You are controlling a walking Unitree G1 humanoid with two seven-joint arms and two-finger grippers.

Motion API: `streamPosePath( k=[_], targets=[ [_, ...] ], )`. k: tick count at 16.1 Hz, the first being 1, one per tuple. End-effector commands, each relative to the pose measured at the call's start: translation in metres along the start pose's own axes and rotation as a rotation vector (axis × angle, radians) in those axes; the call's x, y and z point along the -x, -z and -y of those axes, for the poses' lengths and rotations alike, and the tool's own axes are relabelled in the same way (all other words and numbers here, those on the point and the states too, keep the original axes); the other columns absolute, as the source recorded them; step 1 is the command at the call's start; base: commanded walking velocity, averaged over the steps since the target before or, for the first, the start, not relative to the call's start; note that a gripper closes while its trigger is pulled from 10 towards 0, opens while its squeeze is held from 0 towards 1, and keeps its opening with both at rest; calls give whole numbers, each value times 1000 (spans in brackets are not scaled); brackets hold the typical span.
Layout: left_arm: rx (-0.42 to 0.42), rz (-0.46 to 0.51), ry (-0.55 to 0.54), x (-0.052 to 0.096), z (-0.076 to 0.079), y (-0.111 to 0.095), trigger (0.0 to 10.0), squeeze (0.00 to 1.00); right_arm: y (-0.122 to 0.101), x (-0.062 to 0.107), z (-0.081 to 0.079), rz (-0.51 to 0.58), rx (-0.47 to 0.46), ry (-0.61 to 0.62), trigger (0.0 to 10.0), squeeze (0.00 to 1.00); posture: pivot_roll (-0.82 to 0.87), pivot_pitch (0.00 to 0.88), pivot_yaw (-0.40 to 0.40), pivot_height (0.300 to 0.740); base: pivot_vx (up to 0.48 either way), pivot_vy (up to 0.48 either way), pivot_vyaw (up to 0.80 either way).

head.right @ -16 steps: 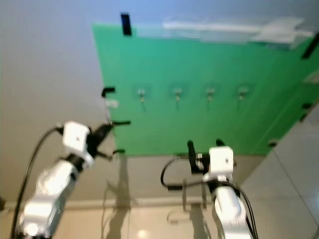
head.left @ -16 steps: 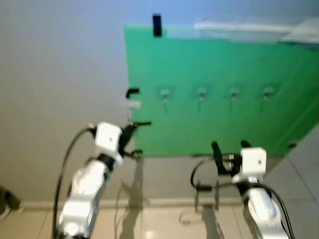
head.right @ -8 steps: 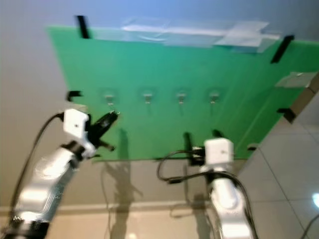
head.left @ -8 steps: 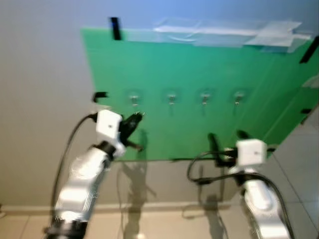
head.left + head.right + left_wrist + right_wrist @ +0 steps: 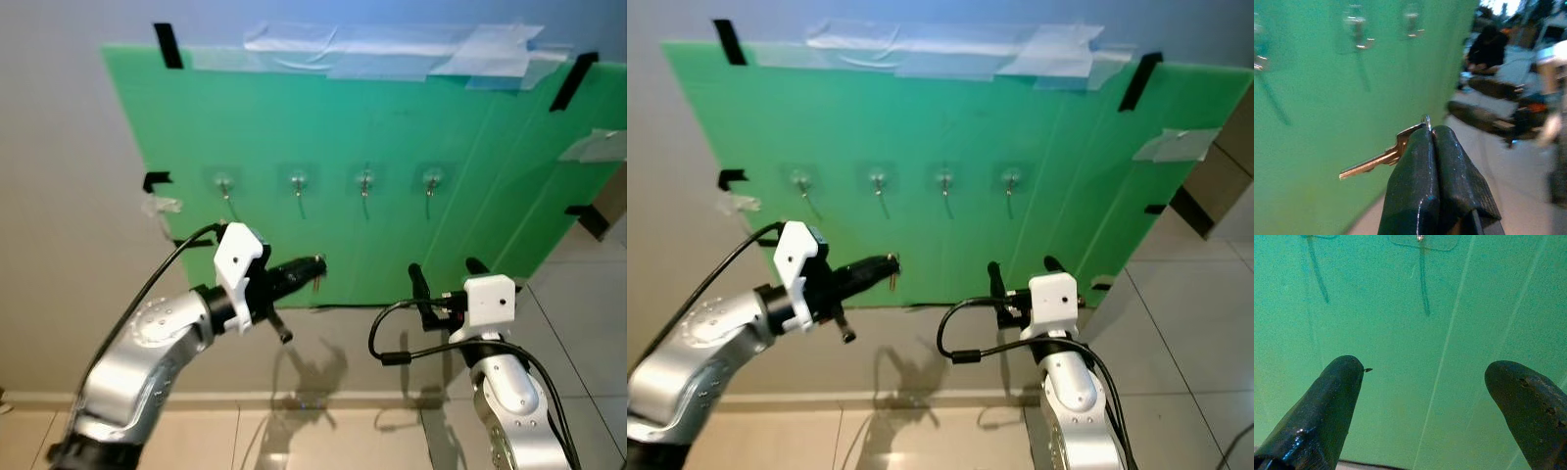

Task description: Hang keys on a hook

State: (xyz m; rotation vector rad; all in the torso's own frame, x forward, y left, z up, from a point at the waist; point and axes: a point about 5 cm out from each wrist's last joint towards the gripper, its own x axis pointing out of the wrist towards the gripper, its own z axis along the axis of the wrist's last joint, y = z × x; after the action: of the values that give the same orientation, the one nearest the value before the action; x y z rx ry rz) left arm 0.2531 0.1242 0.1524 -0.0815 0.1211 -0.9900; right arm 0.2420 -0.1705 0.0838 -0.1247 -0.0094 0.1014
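Note:
A green board (image 5: pixel 392 176) is taped to the wall, and several small hooks run across it, among them one hook (image 5: pixel 298 183) above my left gripper. My left gripper (image 5: pixel 312 268) is raised in front of the board's lower part, below that row, and is shut on a brass key (image 5: pixel 1382 159) by its ring. The key (image 5: pixel 317 280) sticks out sideways from the fingertips. Lower right, my right gripper (image 5: pixel 446 273) is open near the board's bottom edge, with nothing between its fingers (image 5: pixel 1327 406).
Black tape tabs (image 5: pixel 168 44) and clear tape hold the board to the grey wall. A tiled floor (image 5: pixel 323 441) lies below, with a skirting strip along the wall. Cables loop from both wrists. A dark doorway edge (image 5: pixel 609 211) stands at the far right.
The camera has swung, so the board now sits further left and fuller in view. My left arm has turned its gripper rightward, level in front of the board. The right gripper stays open.

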Motion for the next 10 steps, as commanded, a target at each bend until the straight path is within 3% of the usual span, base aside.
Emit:
streamPosePath(
  k=[1,5,10],
  targets=[
    [78,51,-23,3,-5,-8,10000,0,0,-4,-2,2,4,-17,10000,1000,-8,0,4,740,0,0,0],
    [191,227,-141,6,-31,-30,10000,0,-1,-14,0,7,19,-35,10000,1000,5,0,-25,740,0,0,0],
    [278,260,-158,14,-43,-36,10000,0,-4,-20,-2,25,31,-51,10000,1000,8,0,-25,740,0,0,0]
  ],
)
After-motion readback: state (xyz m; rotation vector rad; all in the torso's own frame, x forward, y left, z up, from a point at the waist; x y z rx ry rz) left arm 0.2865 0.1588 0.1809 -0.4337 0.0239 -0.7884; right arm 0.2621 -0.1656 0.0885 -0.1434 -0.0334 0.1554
